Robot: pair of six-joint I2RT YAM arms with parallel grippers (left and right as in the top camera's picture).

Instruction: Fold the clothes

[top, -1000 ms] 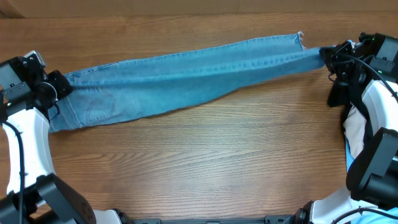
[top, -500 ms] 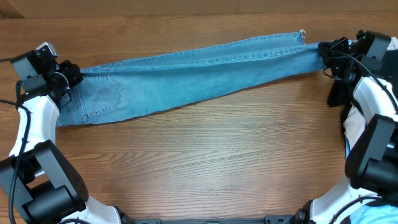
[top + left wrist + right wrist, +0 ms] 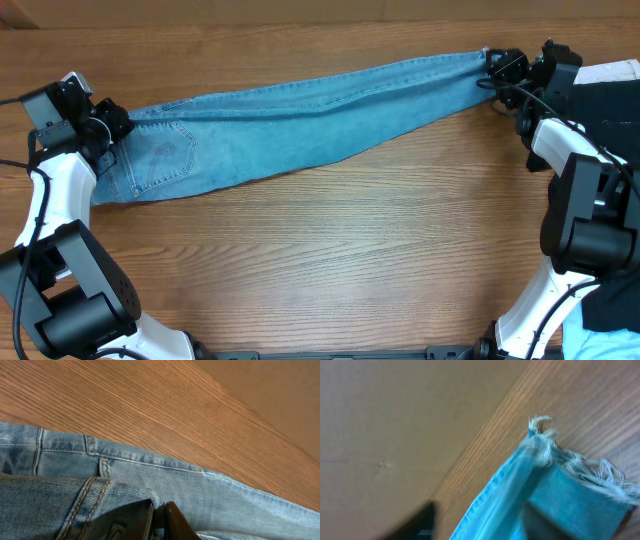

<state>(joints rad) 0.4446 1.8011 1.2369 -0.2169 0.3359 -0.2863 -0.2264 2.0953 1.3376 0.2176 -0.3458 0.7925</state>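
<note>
**Left arm holding jeans stretched across the table**

The left arm is reaching toward the left edge of the table (image 3: pixel 330 260). The left gripper (image 3: pixel 118 125) is pinching the waistband (image 3: pixel 95 492) of the jeans (image 3: pixel 300 115) between closed fingers (image 3: pixel 135 520). At the far right corner the right arm is bending inward, and the right gripper (image 3: pixel 497 65) is open at the frayed hem (image 3: pixel 580 465). The jeans are lying flat along the table's far side, spread long between the two grippers.

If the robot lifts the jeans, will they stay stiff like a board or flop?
Probably flop: the jeans bunch into folds at the left hand. With the right hand open at the far end, the long middle would likely sag.
</note>
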